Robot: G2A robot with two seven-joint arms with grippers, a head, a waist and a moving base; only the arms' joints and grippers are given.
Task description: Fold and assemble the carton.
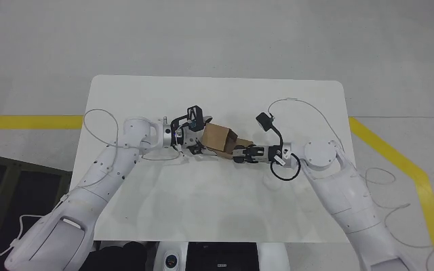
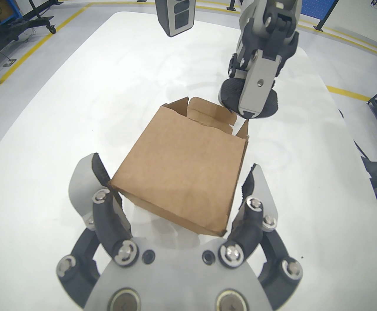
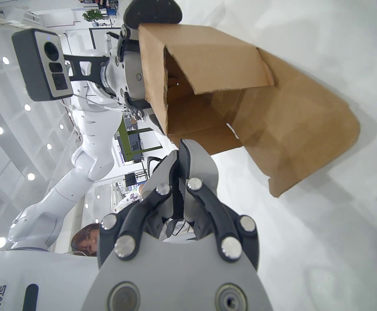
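The left gripper [image 2: 174,176] straddles one end of a brown cardboard carton [image 2: 182,153] above the white table [image 2: 88,97], its dark pads [image 2: 101,173] spread wide and flanking the carton's two sides. The carton is up in the air, well in from the table's edges, plain top panel upward, with a shadow under the straddled end. Its other end gapes, with loose flaps [image 2: 206,110] standing up inside it. The right gripper [image 2: 249,112] comes down at that end, fingers pressed together, tips touching the corner flap. A dark boxy camera unit [image 2: 175,16] sits on the right wrist.
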